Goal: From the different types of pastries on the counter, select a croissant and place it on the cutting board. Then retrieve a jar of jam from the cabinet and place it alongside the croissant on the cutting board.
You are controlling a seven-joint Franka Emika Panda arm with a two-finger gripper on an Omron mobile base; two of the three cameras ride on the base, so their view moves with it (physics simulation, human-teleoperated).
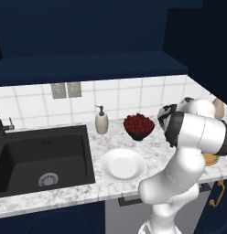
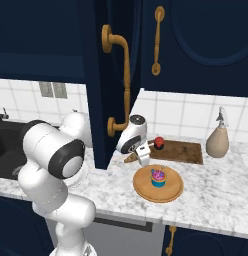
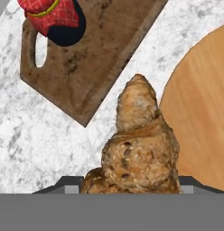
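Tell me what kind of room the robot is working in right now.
A home kitchen, rendered in simulation. A black sink is set in a marble counter below a white tiled wall, dark navy cabinets hang above, and a cutting board lies on the worktop.

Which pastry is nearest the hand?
The croissant, golden-brown, on the counter right at the hand; the pink-frosted cupcake sits apart on the round wooden disc.

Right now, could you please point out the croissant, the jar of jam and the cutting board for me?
croissant (image 3: 138,149): hand view, on its golden-brown middle.
jar of jam (image 3: 53,13): hand view, on its red cap.
cutting board (image 2: 182,151): right base view, on its bare brown top.
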